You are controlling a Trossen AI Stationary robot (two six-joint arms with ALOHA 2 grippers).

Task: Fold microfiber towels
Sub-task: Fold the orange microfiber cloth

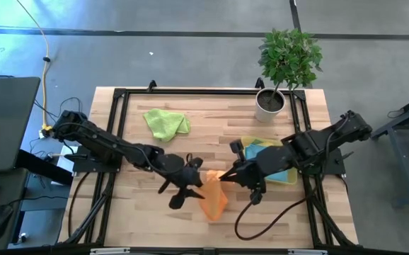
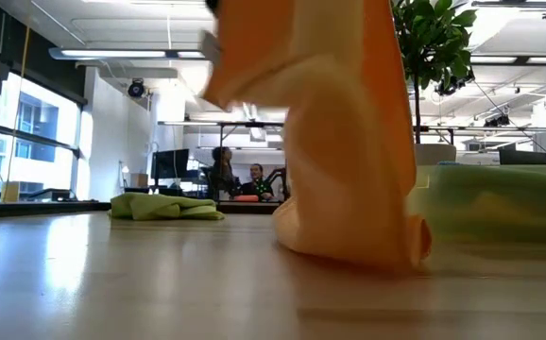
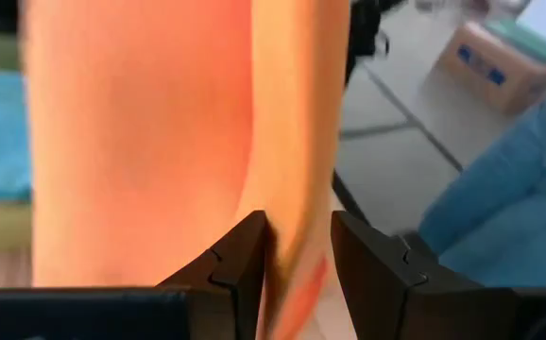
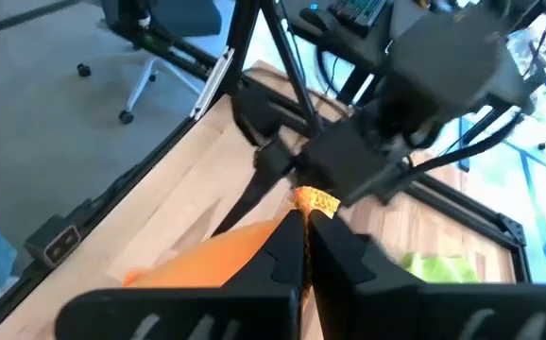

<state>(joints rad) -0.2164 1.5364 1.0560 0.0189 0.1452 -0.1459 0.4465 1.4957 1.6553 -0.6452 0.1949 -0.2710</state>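
An orange towel hangs between my two grippers near the table's front middle, with its lower end on the wood. My left gripper is closing on its top from the left. My right gripper is shut on it from the right, close beside the left one. A lime green towel lies crumpled at the far middle. A stack of yellow, teal and green towels lies under my right arm. My left gripper is closing on the orange towel's upper edge, which runs between its two fingers. It comes slanting down from the table's left. The cloth hangs below, its lower end on the table. My right gripper pinches the towel's top corner between its two shut fingers, right beside the left gripper. It comes from the table's right, slanting down. The towel hangs below in loose folds, its lower end resting on the table.
A white pot with a green plant stands at the table's far right corner. The towel stack lies to the right of the hanging cloth. People sit in the room beyond the table. Bare wood lies at the table's front left.
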